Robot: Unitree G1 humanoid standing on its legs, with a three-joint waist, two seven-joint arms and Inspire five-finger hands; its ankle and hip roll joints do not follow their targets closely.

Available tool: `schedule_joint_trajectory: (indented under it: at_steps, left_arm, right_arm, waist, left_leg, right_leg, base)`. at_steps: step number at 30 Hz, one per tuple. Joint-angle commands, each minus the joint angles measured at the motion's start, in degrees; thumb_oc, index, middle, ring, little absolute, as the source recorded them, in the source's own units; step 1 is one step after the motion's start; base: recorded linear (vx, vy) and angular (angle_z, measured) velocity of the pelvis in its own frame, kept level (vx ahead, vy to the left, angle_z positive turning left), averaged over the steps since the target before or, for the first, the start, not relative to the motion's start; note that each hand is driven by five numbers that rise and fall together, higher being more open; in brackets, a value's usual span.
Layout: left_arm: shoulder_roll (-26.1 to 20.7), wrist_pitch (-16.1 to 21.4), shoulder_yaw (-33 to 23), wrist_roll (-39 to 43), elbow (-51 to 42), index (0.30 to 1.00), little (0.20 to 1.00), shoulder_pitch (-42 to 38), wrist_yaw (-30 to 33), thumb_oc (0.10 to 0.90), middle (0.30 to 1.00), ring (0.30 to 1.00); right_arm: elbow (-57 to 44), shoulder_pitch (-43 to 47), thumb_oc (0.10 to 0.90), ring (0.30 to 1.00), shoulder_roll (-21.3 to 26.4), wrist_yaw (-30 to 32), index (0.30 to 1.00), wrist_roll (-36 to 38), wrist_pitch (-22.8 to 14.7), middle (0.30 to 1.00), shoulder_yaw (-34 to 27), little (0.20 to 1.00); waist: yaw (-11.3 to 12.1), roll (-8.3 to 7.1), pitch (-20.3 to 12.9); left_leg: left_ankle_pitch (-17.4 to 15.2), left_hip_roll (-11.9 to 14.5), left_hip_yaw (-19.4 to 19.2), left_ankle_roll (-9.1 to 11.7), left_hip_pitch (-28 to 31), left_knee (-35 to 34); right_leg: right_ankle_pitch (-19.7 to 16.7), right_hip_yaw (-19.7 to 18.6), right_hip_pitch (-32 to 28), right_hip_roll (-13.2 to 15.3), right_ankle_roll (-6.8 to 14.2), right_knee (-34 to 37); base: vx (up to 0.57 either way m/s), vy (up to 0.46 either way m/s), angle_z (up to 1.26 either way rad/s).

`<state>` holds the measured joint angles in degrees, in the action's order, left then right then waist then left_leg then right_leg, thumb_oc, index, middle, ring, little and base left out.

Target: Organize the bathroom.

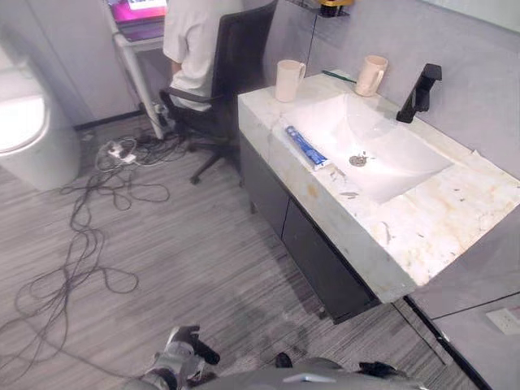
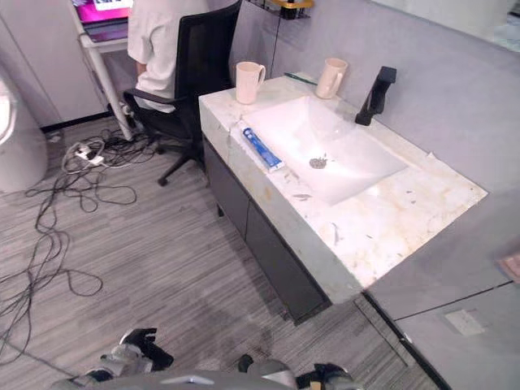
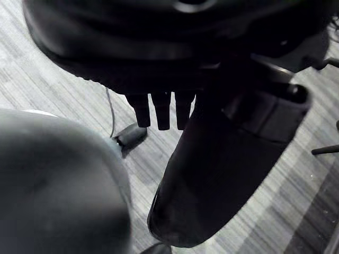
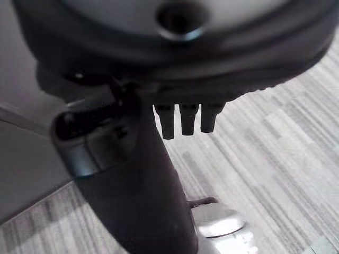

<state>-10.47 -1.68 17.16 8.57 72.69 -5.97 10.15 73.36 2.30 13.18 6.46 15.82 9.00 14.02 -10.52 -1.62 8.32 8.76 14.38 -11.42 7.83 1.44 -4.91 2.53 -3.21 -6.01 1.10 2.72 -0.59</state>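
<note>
A blue toothpaste tube [image 1: 306,146] lies on the front rim of the white marble vanity [image 1: 443,219], beside the sink basin [image 1: 382,150]. Two cream mugs stand at the back: one [image 1: 289,80] on the counter's left corner, the other [image 1: 371,75] against the wall near the black faucet [image 1: 419,93]. A thin greenish stick [image 1: 339,75], perhaps a toothbrush, lies between the mugs. My left hand [image 1: 185,348] hangs low over the floor, far from the vanity, fingers [image 3: 161,111] straight and holding nothing. My right hand [image 4: 185,119] also hangs over the floor, open and empty.
A person in a white shirt sits on a black office chair [image 1: 227,73] at a desk left of the vanity. Loose cables [image 1: 89,236] sprawl across the grey floor. A white toilet [image 1: 28,126] stands at far left. Dark cabinet doors [image 1: 313,244] run under the counter.
</note>
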Motion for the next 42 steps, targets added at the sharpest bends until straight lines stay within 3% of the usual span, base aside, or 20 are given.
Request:
schedule_joint_trajectory:
  at_steps: [1,3,6,8,10,11,13,14,17,18,19,20,22,24,27,29,31,36,38,42]
  left_arm:
    - [-3.1,2.0,0.2,0.0,-0.2,0.900,0.900,-2.2,-0.3,0.800,0.900,0.900]
    - [-2.8,0.8,1.1,0.4,-0.6,0.900,0.900,-2.8,-0.1,0.800,0.900,0.900]
    - [-2.4,0.4,1.7,0.2,-0.4,0.900,0.900,-3.0,-0.5,0.800,0.900,0.900]
    - [-2.3,-0.1,2.2,0.6,0.2,0.900,0.900,-3.2,0.7,0.800,0.900,0.900]
    - [-2.5,-1.2,1.8,2.2,0.7,0.900,0.900,-3.4,2.3,0.800,0.900,0.900]
    - [-2.7,-1.5,1.3,2.9,1.1,0.900,0.900,-3.5,2.7,0.800,0.900,0.900]
    - [-3.1,-1.4,0.6,3.3,1.7,0.900,0.900,-4.0,3.1,0.800,0.900,0.900]
    - [-2.9,-1.1,0.7,2.7,1.9,0.900,0.900,-4.3,3.5,0.800,0.900,0.900]
    - [-2.4,-0.5,0.9,2.7,1.8,0.900,0.900,-4.6,4.9,0.800,0.900,0.900]
    - [-2.3,-0.5,0.9,2.5,1.8,0.900,0.900,-4.8,5.2,0.800,0.900,0.900]
    - [-2.0,-0.3,0.8,2.5,1.9,0.900,0.900,-5.0,6.2,0.800,0.900,0.900]
    - [-1.7,-0.6,0.8,1.9,1.6,0.900,0.900,-4.9,5.9,0.800,0.900,0.900]
    - [-1.4,0.1,1.1,-0.4,1.4,0.900,0.900,-5.0,4.3,0.800,0.900,0.900]
    - [-1.0,1.0,2.3,-0.1,0.8,0.900,0.900,-5.5,4.6,0.800,0.900,0.900]
    - [-1.0,0.2,1.8,0.5,-0.3,0.900,0.900,-6.0,4.2,0.800,0.900,0.900]
    - [-1.2,-0.3,2.0,-1.5,-0.8,0.900,0.900,-6.1,3.8,0.800,0.900,0.900]
    - [-1.4,-0.5,2.1,0.0,-1.1,0.900,0.900,-5.8,4.7,0.800,0.900,0.900]
    - [-2.0,0.6,1.4,1.2,-0.2,0.900,0.900,-4.2,5.7,0.800,0.900,0.900]
    - [-2.1,0.8,1.1,1.2,0.3,0.900,0.900,-4.5,5.4,0.800,0.900,0.900]
    - [-2.5,0.6,2.1,0.6,0.7,0.900,0.900,-5.0,4.3,0.800,0.900,0.900]
  right_arm:
    - [-0.1,1.0,0.800,0.900,1.7,0.5,0.900,-2.4,-0.1,0.900,-0.1,0.900]
    - [-0.4,0.6,0.800,0.900,1.4,0.7,0.900,-2.3,0.0,0.900,-0.5,0.900]
    - [-1.1,-0.3,0.800,0.900,1.0,1.0,0.900,-1.1,0.1,0.900,-0.9,0.900]
    - [-1.6,-1.3,0.800,0.900,1.0,0.1,0.900,-2.1,-0.4,0.900,-1.2,0.900]
    - [-1.4,-1.4,0.800,0.900,1.1,-1.2,0.900,-4.2,-0.7,0.900,-1.1,0.900]
    - [-1.1,-1.4,0.800,0.900,1.0,-1.7,0.900,-5.1,-1.1,0.900,-0.8,0.900]
    - [-0.8,-1.2,0.800,0.900,0.4,-1.4,0.900,-4.7,-1.5,0.900,0.1,0.900]
    - [-0.9,-1.3,0.800,0.900,0.2,-0.7,0.900,-3.1,-1.6,0.900,0.5,0.900]
    - [-1.1,-1.8,0.800,0.900,0.4,-1.3,0.900,-2.8,-1.4,0.900,0.3,0.900]
    - [-0.9,-2.0,0.800,0.900,0.5,-1.5,0.900,-2.7,-1.5,0.900,0.0,0.900]
    - [-0.4,-2.6,0.800,0.900,0.4,-1.7,0.900,-2.1,-1.9,0.900,-0.7,0.900]
    - [-0.3,-3.1,0.800,0.900,0.5,-1.4,0.900,-1.2,-2.0,0.900,-1.1,0.900]
    - [-0.2,-4.0,0.800,0.900,0.8,-0.8,0.900,0.2,-2.6,0.900,-1.8,0.900]
    - [-0.7,-4.1,0.800,0.900,1.8,-1.0,0.900,0.0,-1.9,0.900,-2.3,0.900]
    - [-0.6,-3.4,0.800,0.900,2.4,-0.9,0.900,1.2,-2.0,0.900,-2.5,0.900]
    - [-0.2,-2.7,0.800,0.900,2.4,-0.9,0.900,1.5,-2.3,0.900,-2.7,0.900]
    - [0.7,-2.1,0.800,0.900,2.0,-0.5,0.900,1.8,-3.1,0.900,-2.4,0.900]
    - [1.8,-0.7,0.800,0.900,1.9,-0.4,0.900,-0.1,-4.1,0.900,-1.3,0.900]
    - [1.9,-0.6,0.800,0.900,1.9,-0.4,0.900,-0.7,-4.0,0.900,-1.3,0.900]
    - [1.2,-1.6,0.800,0.900,1.3,0.0,0.900,0.7,-6.9,0.900,-2.3,0.900]
  waist:
    - [-0.4,2.08,-1.4]
    - [-1.0,2.72,-1.4]
    - [-1.8,3.28,-1.3]
    - [-2.2,4.07,-0.4]
    - [-2.4,4.20,0.0]
    - [-2.5,3.92,0.1]
    - [-3.3,2.30,0.0]
    - [-3.8,0.77,-0.2]
    - [-4.4,-0.38,0.4]
    - [-4.6,-0.47,0.5]
    - [-5.7,-0.96,0.5]
    - [-6.3,-0.67,0.0]
    - [-6.9,-0.54,-0.7]
    - [-5.9,-1.59,-0.5]
    - [-4.6,-2.00,-0.2]
    - [-3.6,-2.47,-0.1]
    - [-2.4,-2.48,0.1]
    - [0.0,-1.27,-0.8]
    - [-0.3,-0.21,-1.2]
    - [-2.6,1.65,-1.5]
  left_leg:
    - [-6.4,-0.4,-0.6,-2.7,-0.7,6.5]
    - [-7.3,-2.1,-1.6,-3.8,-0.1,6.1]
    - [-8.6,-4.5,-2.4,-5.5,1.3,4.7]
    - [-10.6,-6.2,-3.5,-7.0,2.8,3.7]
    - [-11.6,-7.1,-5.0,-7.7,3.8,3.5]
    - [-11.8,-7.9,-5.8,-7.8,4.6,3.0]
    - [-12.1,-10.3,-7.6,-7.4,6.6,1.9]
    - [-13.1,-12.7,-8.8,-7.3,7.6,2.0]
    - [-17.1,-15.2,-9.1,-7.7,11.1,2.4]
    - [-17.8,-15.6,-8.9,-8.1,11.5,2.7]
    - [-19.2,-16.8,-8.7,-8.8,12.6,4.2]
    - [-19.7,-16.9,-7.8,-8.4,13.7,5.5]
    - [-16.2,-15.8,-7.5,-6.0,12.2,13.7]
    - [-8.9,-12.1,-7.5,-1.5,2.9,32.5]
    - [-10.9,-10.6,-6.6,-2.5,-1.3,35.9]
    - [-12.3,-9.1,-5.4,-4.2,-2.5,33.8]
    - [-13.2,-8.1,-1.6,-6.0,-1.6,25.6]
    - [-13.9,-7.9,11.3,-5.7,2.2,11.8]
    - [-14.4,-9.0,11.4,-5.8,4.1,9.0]
    - [-15.1,-11.0,7.2,-7.1,7.1,4.5]
  right_leg:
    - [5.0,7.0,5.7,4.2,6.1,-11.9]
    - [5.0,6.6,6.8,5.2,6.9,-15.2]
    - [1.4,5.5,11.5,6.5,9.0,-24.1]
    - [-2.4,5.2,18.1,8.6,8.9,-37.1]
    - [-3.3,6.5,20.1,9.3,8.4,-38.7]
    - [-3.4,7.5,20.3,8.9,8.5,-36.4]
    - [-1.8,12.3,18.6,5.7,8.0,-19.6]
    - [-4.4,15.9,18.1,3.6,7.7,-9.8]
    - [-10.0,20.6,21.0,3.1,8.9,-5.0]
    - [-10.2,20.4,21.3,3.2,8.7,-5.5]
    - [-10.2,19.5,21.9,2.4,6.7,-6.8]
    - [-9.5,18.6,21.4,1.7,5.6,-7.5]
    - [-8.9,17.2,19.1,0.8,4.0,-5.6]
    - [-7.4,14.1,12.8,0.7,1.8,-2.4]
    - [-5.9,12.4,9.9,1.2,1.7,-2.3]
    - [-5.3,10.8,8.4,1.6,1.6,-2.1]
    - [-4.2,8.4,7.6,1.5,2.1,-2.9]
    - [-2.7,2.8,7.3,1.9,3.9,-3.6]
    - [-2.4,1.7,8.0,2.6,5.0,-4.6]
    - [-2.9,0.9,11.4,5.3,7.8,-7.9]
  base:
    - [0.24,0.457,-0.40]
    - [0.24,0.445,-0.07]
    - [0.23,0.406,-0.14]
    - [0.25,0.366,-0.30]
    - [0.23,0.220,-0.39]
    - [0.31,0.146,-0.57]
    - [0.38,0.136,-0.79]
    - [0.42,0.163,-0.80]
    - [0.34,0.159,-0.41]
    - [0.21,0.094,0.05]
    - [0.22,0.060,0.09]
    - [0.22,0.036,0.06]
    - [0.19,-0.014,0.14]
    - [0.25,0.018,0.13]
    - [0.14,0.130,-0.49]
    - [0.16,0.227,-0.79]
    - [0.18,0.288,-0.74]
    - [0.20,0.353,-1.06]
    - [0.14,0.401,-1.57]
    - [0.05,0.364,-0.95]
